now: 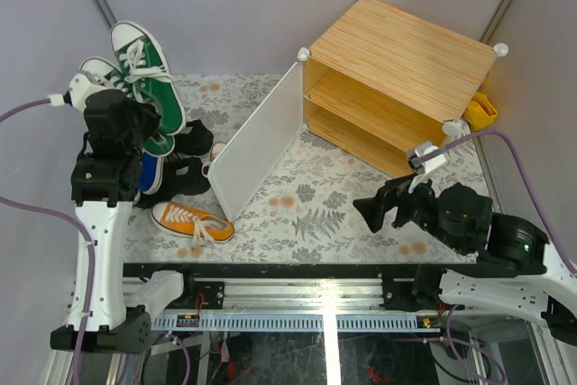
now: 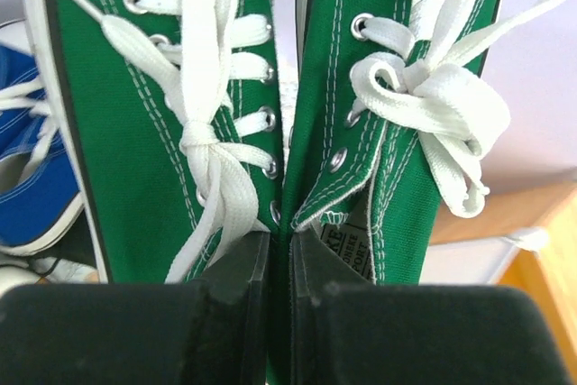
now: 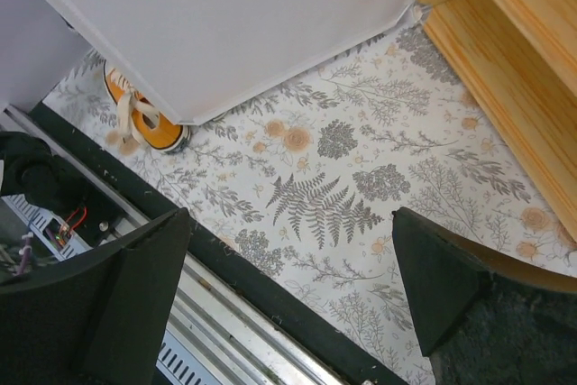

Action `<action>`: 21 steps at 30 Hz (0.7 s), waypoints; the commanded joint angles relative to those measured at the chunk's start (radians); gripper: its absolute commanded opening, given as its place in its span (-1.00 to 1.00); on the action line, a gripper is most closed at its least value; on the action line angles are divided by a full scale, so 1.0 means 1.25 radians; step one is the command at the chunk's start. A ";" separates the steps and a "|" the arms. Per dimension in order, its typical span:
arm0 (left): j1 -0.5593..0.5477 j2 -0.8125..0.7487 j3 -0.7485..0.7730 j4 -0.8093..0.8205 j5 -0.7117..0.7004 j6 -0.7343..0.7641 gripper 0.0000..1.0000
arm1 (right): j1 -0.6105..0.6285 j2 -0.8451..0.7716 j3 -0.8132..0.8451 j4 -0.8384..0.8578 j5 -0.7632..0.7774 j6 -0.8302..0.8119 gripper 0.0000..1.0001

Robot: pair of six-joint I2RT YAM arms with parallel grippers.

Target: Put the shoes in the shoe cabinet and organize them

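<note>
Surface: floral tablecloth. Left gripper is clenched on the green shoes, pair side by side, toes beyond its fingertips. Right gripper is spread wide, empty; cabinet stands open just ahead of it.

Green pair is up off the table, side by side, white laces showing, pinched together at the inner collars by the left tool. Under them a blue shoe and the black shoes huddle together. One orange shoe lies flat by the open white door. The cabinet sits angled far right, two wooden shelves showing, and a small yellow object is tucked at its right side.
</note>
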 commanded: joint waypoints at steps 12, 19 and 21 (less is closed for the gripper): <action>-0.151 0.117 0.367 0.082 0.411 0.063 -1.00 | 0.002 -0.002 0.153 -0.128 0.259 0.003 0.99; -0.446 0.180 0.418 0.046 0.256 0.121 -1.00 | 0.002 -0.013 0.199 -0.161 0.309 0.001 0.99; -0.515 0.189 0.415 0.046 0.214 0.128 -1.00 | 0.002 -0.020 0.205 -0.172 0.315 0.005 0.99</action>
